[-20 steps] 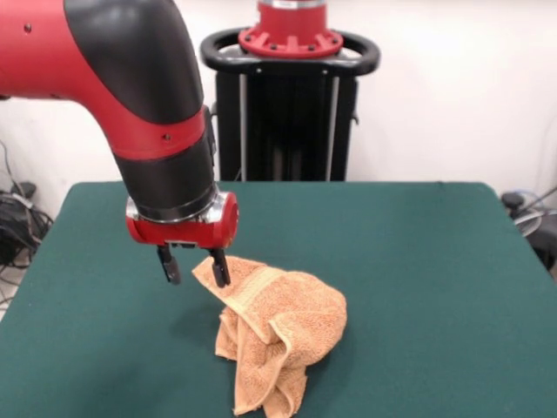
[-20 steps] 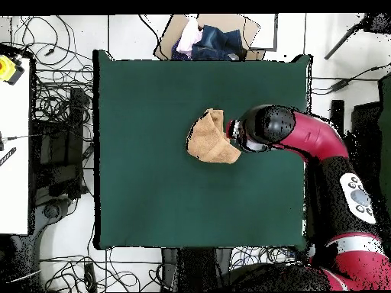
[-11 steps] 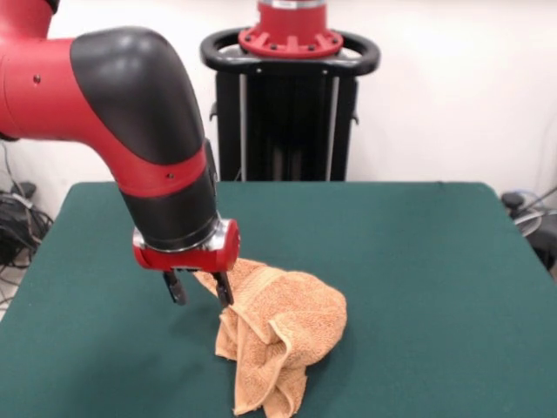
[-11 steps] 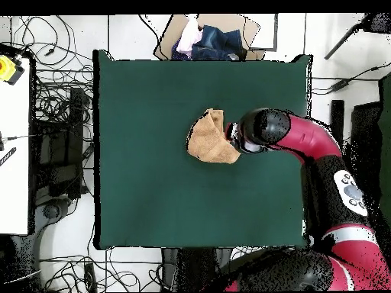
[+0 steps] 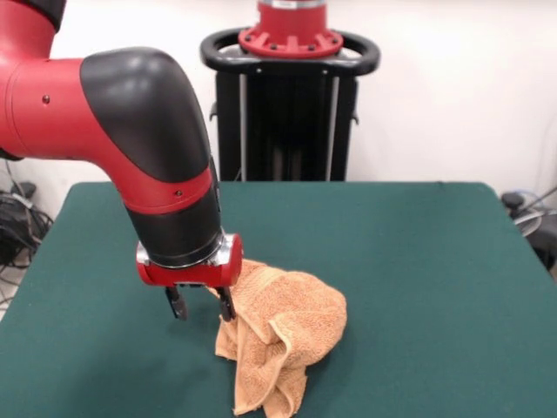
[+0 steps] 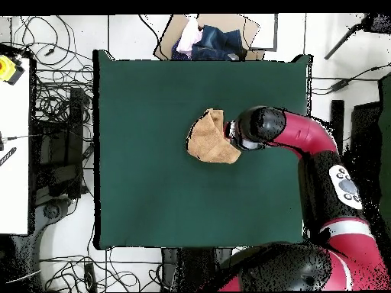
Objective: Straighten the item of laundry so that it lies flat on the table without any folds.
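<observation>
The towel sits in a crumpled heap a little toward the middle of the green table, well away from every edge. It is bunched and folded over itself, with one rumpled hump on its right side and a narrower tail of cloth trailing toward the camera in the front view. From overhead the towel reads as a small, uneven tan patch, roughly in the upper middle of the table.

The red and black arm reaches down over the towel's left edge in the front view. The gripper hangs low, just above the table top, with its two dark fingers spread apart. One finger is right against the towel's upper left corner, touching or nearly touching the cloth; the other stands over bare felt beside it. Nothing is pinched between them, so the hand is released and holds nothing.

In the overhead view the arm's black wrist covers the gripper, right beside the towel's edge.

Beyond the far edge of the table in that view lies a cardboard box with bundled clothes in it, and cables sprawl over the floor beside the table.
</observation>
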Controlling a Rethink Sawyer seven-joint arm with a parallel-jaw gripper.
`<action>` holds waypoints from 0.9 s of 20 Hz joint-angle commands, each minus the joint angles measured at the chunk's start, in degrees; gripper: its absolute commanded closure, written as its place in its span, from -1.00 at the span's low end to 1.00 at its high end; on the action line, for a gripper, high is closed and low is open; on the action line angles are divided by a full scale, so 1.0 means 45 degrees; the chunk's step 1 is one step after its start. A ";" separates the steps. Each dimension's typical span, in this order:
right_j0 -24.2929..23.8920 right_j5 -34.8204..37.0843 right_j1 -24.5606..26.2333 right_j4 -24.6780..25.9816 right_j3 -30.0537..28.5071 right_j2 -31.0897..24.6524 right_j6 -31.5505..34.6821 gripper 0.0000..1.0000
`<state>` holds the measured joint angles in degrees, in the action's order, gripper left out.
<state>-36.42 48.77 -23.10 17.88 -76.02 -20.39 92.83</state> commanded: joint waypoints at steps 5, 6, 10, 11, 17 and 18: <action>-0.0113 -0.0401 -0.0012 0.0636 0.0363 -0.1244 -0.1987 -1.00; -0.0135 -0.0465 0.0051 0.0632 0.0380 -0.1252 -0.1950 -1.00; -0.0002 0.0648 0.0275 0.0445 0.0721 -0.1113 -0.1982 -1.00; 0.0053 0.1054 0.0280 0.0348 0.0776 -0.1029 -0.1878 -1.00; 0.0169 0.1889 0.0203 0.0204 0.0936 -0.0909 -0.1733 -1.00; 0.0146 0.1813 0.0127 0.0200 0.0798 -0.0916 -0.1697 -1.00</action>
<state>-36.42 51.14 -23.02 18.41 -72.66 -21.15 92.83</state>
